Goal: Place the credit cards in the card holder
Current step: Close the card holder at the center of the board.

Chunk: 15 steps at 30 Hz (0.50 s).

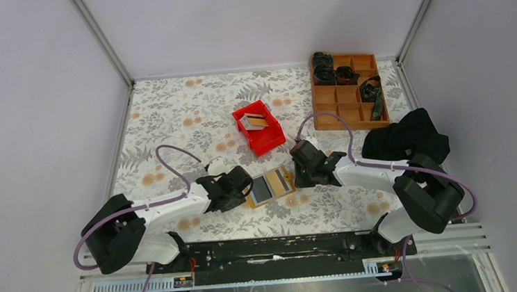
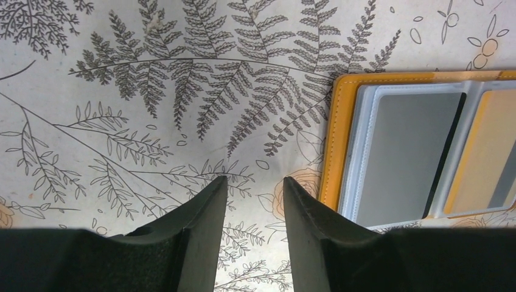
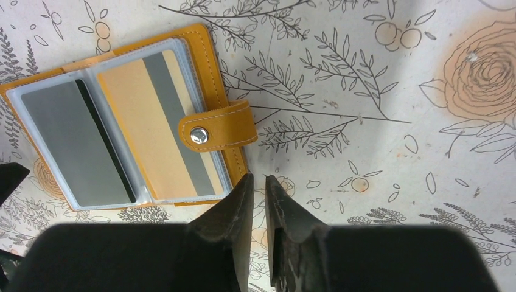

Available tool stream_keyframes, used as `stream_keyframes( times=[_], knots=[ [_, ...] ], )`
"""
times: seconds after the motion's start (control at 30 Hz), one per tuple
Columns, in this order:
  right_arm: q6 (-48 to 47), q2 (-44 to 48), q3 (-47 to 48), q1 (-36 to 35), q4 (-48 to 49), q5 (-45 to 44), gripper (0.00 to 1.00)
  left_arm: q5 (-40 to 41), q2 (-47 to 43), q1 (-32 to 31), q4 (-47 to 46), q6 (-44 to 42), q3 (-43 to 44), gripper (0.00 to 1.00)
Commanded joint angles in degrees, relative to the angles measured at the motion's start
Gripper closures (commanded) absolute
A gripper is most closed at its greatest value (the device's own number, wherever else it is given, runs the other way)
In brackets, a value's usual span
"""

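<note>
The card holder (image 3: 210, 64) lies open and flat on the floral counter (image 1: 184, 117), near its front edge, and we see it framed by two arms, one at either side. Its single snap strap (image 3: 219, 128) folds over the right-hand edge. We count two clear sleeves on show, each filled with one of the credit cards: a plain grey card (image 3: 67, 146) in one, a tan card with a grey stripe (image 3: 137, 134) in the other.

The left claw (image 2: 254, 194) hovers just beside the holder's left edge, its fingers spread with only bare counter between them. The right claw (image 3: 258, 188) sits at the holder's near right corner, its fingers pressed almost together around nothing.

Behind the holder stands one red bin (image 1: 269, 139), and from the top view we make out more cards (image 1: 254, 121) inside it, though we cannot tell how many.

At the far right corner rests one orange-brown compartment tray (image 1: 347, 104), with several dark objects in its rear and right compartments. One crumpled black cloth (image 1: 408, 140) lies in front of the tray, close behind the right arm.
</note>
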<state>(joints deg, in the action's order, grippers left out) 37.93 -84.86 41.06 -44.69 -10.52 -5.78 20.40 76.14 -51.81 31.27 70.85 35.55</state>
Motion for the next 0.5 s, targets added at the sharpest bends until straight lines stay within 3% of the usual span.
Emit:
stream_keyframes(
  times=[0.0, 0.47],
  knots=[
    [-2.26, 2.11, 2.96, -0.75, -1.52, -2.79, 0.79, -0.34, 2.38, -0.53, -2.37, -1.02, 0.75, 0.54],
    [-4.68, 0.21, 3.97, -0.75, -2.56, -4.52, 0.75, -1.24, 5.18, -1.10, -6.39, -1.06, 0.17, 0.54]
  ],
)
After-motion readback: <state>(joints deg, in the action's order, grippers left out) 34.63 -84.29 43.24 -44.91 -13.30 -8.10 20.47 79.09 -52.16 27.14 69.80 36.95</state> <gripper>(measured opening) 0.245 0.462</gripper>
